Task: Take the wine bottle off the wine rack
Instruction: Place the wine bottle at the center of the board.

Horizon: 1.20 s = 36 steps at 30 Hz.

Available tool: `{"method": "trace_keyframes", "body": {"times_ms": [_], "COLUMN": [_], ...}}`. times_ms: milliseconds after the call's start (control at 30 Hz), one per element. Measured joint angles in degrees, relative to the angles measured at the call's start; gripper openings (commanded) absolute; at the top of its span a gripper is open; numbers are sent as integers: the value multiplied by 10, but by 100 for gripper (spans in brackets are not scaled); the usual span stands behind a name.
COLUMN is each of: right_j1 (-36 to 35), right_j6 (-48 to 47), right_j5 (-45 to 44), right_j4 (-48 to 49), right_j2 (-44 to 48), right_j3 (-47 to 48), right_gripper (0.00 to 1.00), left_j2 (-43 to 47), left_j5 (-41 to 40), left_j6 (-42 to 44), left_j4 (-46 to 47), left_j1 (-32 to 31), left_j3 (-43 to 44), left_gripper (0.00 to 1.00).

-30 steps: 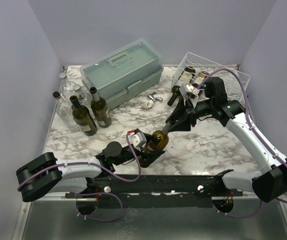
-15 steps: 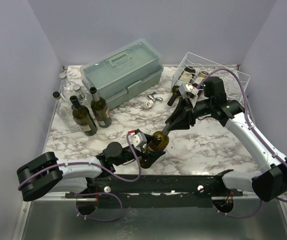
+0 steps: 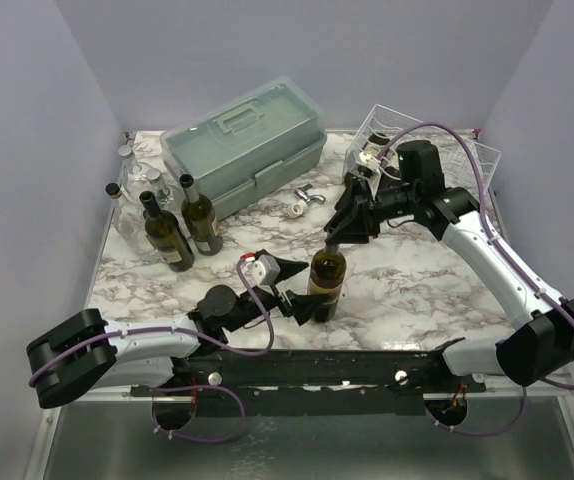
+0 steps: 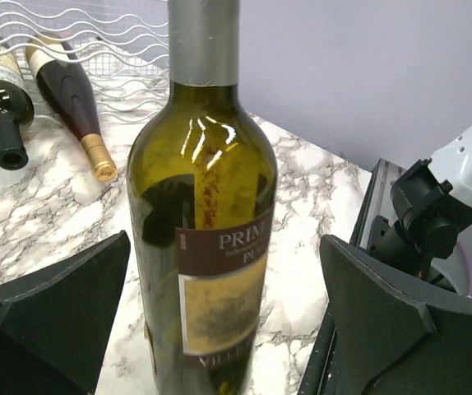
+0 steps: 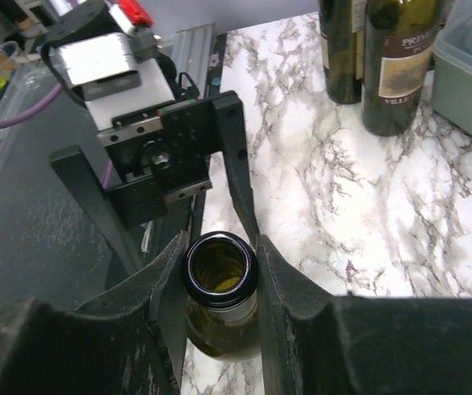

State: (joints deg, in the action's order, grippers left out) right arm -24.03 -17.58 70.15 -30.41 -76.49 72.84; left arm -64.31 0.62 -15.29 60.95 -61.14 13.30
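Wine bottle (image 3: 327, 282) held upright off the wine rack (image 3: 392, 122): your left pincer (image 3: 300, 290) has just released it, while your right pincer (image 3: 339, 232) clamps its neck.

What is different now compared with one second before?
The wine bottle, tilted before, is now held upright over the table. The left tool let go of its body and opened wide; the right tool stays shut on its neck. The wine rack, toolbox and standing bottles did not move.

We find the green wine bottle (image 3: 327, 283) held upright over the marble bench (image 3: 417, 290) — uncorked, brown-and-cream label — well apart from the white wire wine rack (image 3: 392, 122) at the far-right corner.
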Motion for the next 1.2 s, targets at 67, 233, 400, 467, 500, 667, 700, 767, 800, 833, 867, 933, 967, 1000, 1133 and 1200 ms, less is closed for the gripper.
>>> {"method": "trace_keyframes", "body": {"times_ms": [67, 233, 400, 467, 500, 667, 700, 767, 800, 833, 867, 933, 967, 1000, 1133, 1200], "right_j1": [0, 0, -4, -9, -13, -53, -63, -80, -90, -97, -105, -120, -127, -134, -152, -158], "right_j6": [1, 1, 0, 0, 0, 1, 1, 2, 2, 2, 3, 7, 10, 14, 35, 46], "right_j5": [-10, -36, -66, -81, -88, -140, -151, -173, -185, -196, -208, -233, -245, -256, -297, -313], "right_j4": [3, 1, -5, -6, -5, -5, -4, -3, -3, -2, 1, 12, 16, 23, 44, 52], "right_j2": [-6, -26, -59, -73, -80, -131, -143, -168, -180, -189, -200, -218, -226, -233, -266, -286], "right_j3": [5, 38, 101, 125, 135, 186, 196, 216, 224, 231, 239, 250, 255, 259, 293, 321], "right_gripper": [0, 0, 0, 0, 0, 0, 0, 0, 0, 0, 0, 0, 0, 0, 0, 0], "left_j2": [12, 65, 178, 226, 247, 362, 378, 412, 423, 431, 439, 450, 457, 462, 482, 495], "left_j5": [-8, -29, -61, -75, -83, -123, -130, -142, -146, -151, -155, -162, -167, -170, -180, -185], "left_j6": [-2, 1, -1, -2, -5, -18, -21, -26, -28, -29, -31, -37, -38, -42, -51, -56], "left_j4": [-6, -53, -206, -284, -326, -520, -558, -621, -647, -669, -694, -729, -748, -763, -806, -821], "left_j1": [0, 0, 5, 7, 10, 26, 30, 39, 43, 47, 50, 53, 53, 53, 53, 54], "left_j3": [0, -1, 10, 26, 36, 98, 115, 146, 161, 173, 184, 198, 203, 205, 205, 205], "left_gripper": [99, 99, 99, 99, 99, 99, 99, 99, 99, 99, 99, 99, 99, 99, 99, 99]}}
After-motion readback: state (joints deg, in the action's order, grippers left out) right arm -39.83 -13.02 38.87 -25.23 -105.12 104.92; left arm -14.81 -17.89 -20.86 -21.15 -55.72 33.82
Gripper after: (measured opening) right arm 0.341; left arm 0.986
